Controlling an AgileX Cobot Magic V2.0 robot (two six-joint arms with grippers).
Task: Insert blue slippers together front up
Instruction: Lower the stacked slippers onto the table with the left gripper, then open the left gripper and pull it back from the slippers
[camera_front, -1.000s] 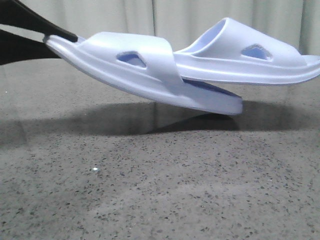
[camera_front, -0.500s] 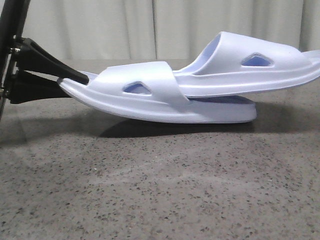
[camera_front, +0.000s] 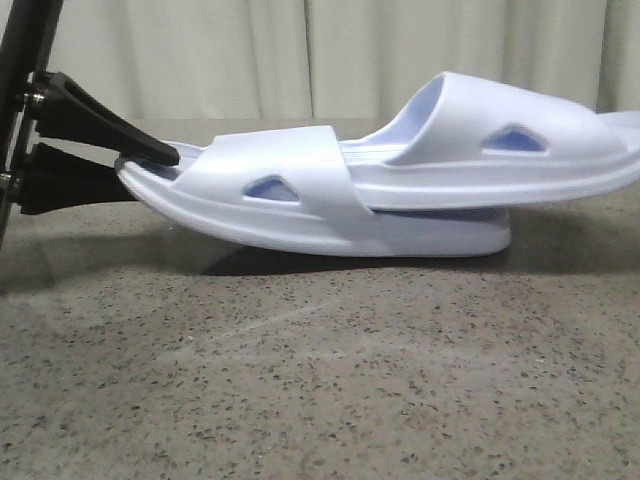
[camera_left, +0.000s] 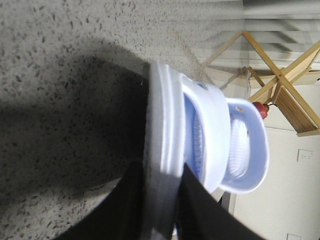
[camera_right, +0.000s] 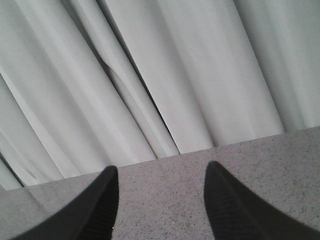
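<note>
Two pale blue slippers sit nested on the table in the front view. The lower slipper (camera_front: 300, 215) has its heel end on the table and its toe slightly raised. The upper slipper (camera_front: 500, 160) lies on the lower one's sole, with one end pushed under the lower one's strap. My left gripper (camera_front: 140, 165) is shut on the lower slipper's toe at the left. The left wrist view shows the gripper (camera_left: 162, 185) clamping the sole edge of that slipper (camera_left: 165, 125), with the other slipper (camera_left: 239, 145) inside its strap. My right gripper (camera_right: 160, 200) is open and empty above the table.
The grey speckled table (camera_front: 320, 380) stretches in front of the slippers. Pale curtains (camera_front: 300, 50) hang behind the table. A wooden folding rack (camera_left: 285, 90) stands beyond the table in the left wrist view.
My left gripper moved right and down with its slipper. That slipper levelled out and its heel came down onto the table. The other slipper now sits deeper under its strap.
</note>
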